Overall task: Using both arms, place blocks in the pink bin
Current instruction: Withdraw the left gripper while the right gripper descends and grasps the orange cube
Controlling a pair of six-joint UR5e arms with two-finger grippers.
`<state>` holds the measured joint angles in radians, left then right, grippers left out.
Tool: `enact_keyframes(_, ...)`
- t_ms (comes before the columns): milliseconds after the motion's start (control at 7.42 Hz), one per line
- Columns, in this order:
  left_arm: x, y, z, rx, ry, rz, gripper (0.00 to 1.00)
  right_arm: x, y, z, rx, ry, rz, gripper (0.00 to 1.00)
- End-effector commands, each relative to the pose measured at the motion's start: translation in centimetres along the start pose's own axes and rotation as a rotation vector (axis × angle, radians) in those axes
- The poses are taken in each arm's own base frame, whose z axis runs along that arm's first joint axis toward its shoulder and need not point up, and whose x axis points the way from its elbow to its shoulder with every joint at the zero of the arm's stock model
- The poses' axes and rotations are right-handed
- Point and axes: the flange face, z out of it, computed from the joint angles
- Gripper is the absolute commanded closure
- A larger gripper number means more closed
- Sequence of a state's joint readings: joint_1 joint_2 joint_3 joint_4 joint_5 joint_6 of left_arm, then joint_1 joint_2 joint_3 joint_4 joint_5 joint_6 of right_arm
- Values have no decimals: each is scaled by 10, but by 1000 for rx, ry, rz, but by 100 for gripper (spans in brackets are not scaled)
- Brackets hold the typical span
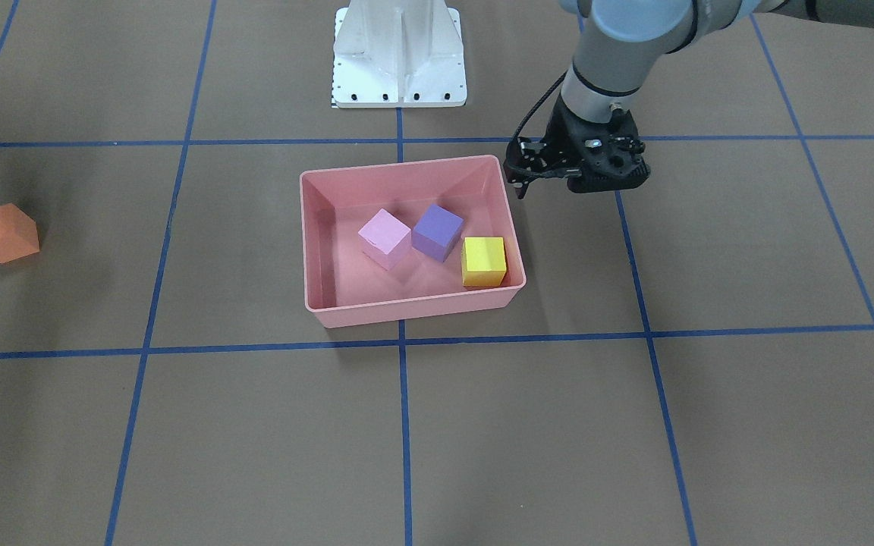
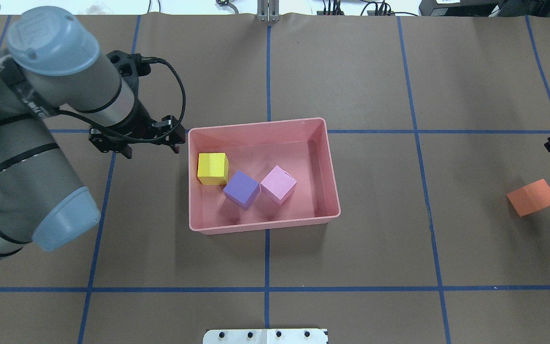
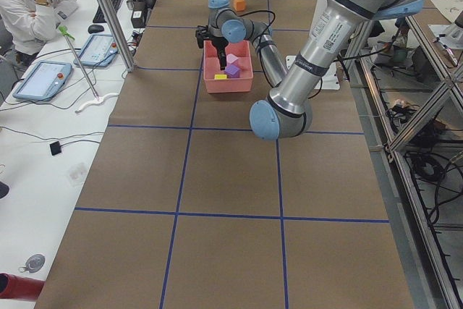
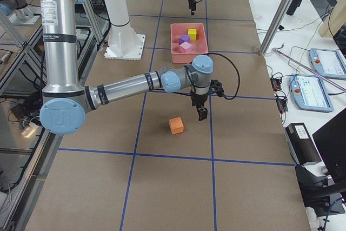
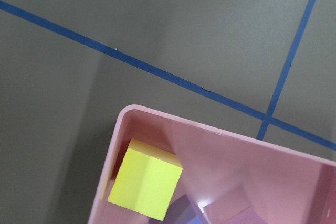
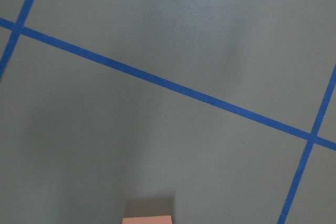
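One orange block (image 4: 175, 125), near right hand (image 4: 201, 114)

Table (image 2: 351, 71): bears 1 bin (image 2: 260, 224) near its middle, and 4 blocks.
In the bin, overhead view, left to right: block 1 (image 2: 213, 168) against the left wall; block 2 (image 2: 241, 189) touching its near-right corner; block 3 (image 2: 279, 184) just beside block 2.
Block 4 (image 2: 532, 197): on the table, well apart to the bin's right.
Left gripper (image 2: 134, 143): outside the bin's left wall, beside its far corner.
Right gripper (image 4: 201, 113): near block 4, beyond it.
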<state>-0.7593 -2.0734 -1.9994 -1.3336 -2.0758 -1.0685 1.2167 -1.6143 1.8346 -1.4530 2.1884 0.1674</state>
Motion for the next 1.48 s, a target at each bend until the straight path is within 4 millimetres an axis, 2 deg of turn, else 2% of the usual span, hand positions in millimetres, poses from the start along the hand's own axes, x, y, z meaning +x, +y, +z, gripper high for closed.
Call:
enact_keyframes(0, -72, -1, -1, -4, -63, 174, 0, -5, 25, 17, 38, -23, 43, 0)
enact_keyframes(135, -105, -4, -3, -3, -88, 248, 0, -20, 28, 25, 53, -44, 69, 0)
enact_keyframes(269, -130, -13, -9, 6, -107, 288, 0, -33, 44, 48, 49, -62, 58, 0)
enact_keyframes(404, -139, -13, -8, -15, -99, 293, 0, -25, 54, 65, 81, -84, 45, 0)
enact_keyframes(539, -140, -14, -9, -15, -97, 290, 0, -24, 63, 83, 92, -104, 52, 0)
enact_keyframes(674, -141, -14, -8, -16, -99, 287, 0, -19, 70, 93, 102, -113, 40, 0)
enact_keyframes(943, -141, -14, -8, -16, -99, 286, 0, -22, 82, 103, 75, -110, 32, 0)
enact_keyframes(1212, -141, -14, -8, -16, -99, 284, 0, -29, 85, 113, 64, -88, 11, 2)
enact_keyframes(1347, -141, -14, -8, -16, -99, 283, 0, -33, 86, 117, 60, -77, 4, 31)
